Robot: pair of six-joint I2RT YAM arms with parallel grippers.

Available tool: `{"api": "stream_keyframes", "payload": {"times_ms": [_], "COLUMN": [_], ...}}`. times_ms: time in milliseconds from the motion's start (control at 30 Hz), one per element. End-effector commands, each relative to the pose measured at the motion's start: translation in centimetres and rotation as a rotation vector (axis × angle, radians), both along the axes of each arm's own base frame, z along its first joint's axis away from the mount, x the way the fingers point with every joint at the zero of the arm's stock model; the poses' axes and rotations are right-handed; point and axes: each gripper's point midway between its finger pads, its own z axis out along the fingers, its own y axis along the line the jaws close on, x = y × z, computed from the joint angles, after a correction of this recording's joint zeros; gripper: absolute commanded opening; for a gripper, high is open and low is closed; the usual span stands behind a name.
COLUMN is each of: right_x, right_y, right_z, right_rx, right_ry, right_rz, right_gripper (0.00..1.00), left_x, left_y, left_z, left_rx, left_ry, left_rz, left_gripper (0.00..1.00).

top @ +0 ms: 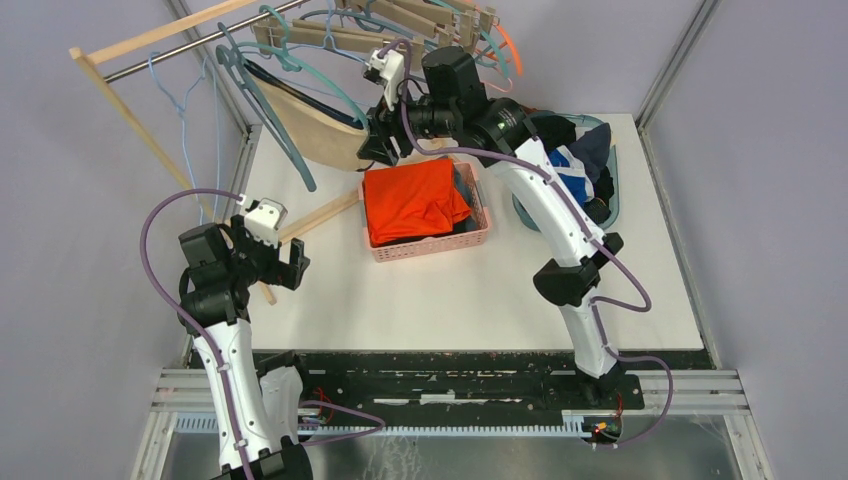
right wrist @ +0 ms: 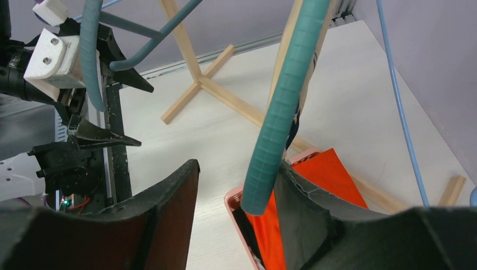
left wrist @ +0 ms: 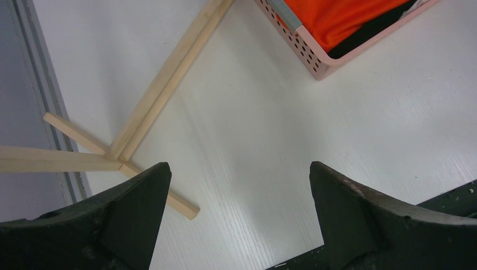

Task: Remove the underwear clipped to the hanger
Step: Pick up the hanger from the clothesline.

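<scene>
Right hand (right wrist: 237, 166) straddles teal hanger (right wrist: 284, 101) (beige underwear (top: 320, 135) beside); left hand (left wrist: 239, 166) spread

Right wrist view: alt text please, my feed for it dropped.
A teal hanger arm hangs between the right gripper's parted fingers, close to the one at picture right. Below are a pink basket with an orange garment, the white table and a wooden rack's feet.

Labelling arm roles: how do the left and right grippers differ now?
Height: the left gripper hangs low over the table; the right gripper is raised beside a teal hanger. Between the jaws: left has only table, right has that hanger's end, unclamped. Shared: both open, holding nothing.
</scene>
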Motion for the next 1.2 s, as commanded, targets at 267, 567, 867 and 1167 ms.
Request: {"api": "stream_keyframes", "payload": {"times_ms": [267, 567, 867, 1167], "right_x": [2.3, 3.7, 3.8, 2.6], "right_y": [2.6, 3.1, 1.6, -0.7], "right_z": [4.3, 5.1, 7.8, 11.5], "right_rx": [0.175, 0.219, 0.256, 0.311], "right_ry": [-0.117, -0.157, -0.204, -0.228], "right_rz": [-0.044, -0.082, -0.155, -0.210], "right_gripper": [0.38, 0.30, 0.00, 0.00], "left_x": [0.3, 0.4, 0.4, 0.5], "left_y": [0.4, 0.7, 0.9, 0.9], "left_z": [0.3, 0.0, -0.4, -0.2], "left_rx": [0.008, 0.020, 0.030, 0.029], "left_ry": [-0.017, -0.004, 0.004, -0.008], "left_rz": [0.025, 0.027, 0.032, 0.029], "left_gripper": [0.99, 0.99, 0.99, 0.99]}}
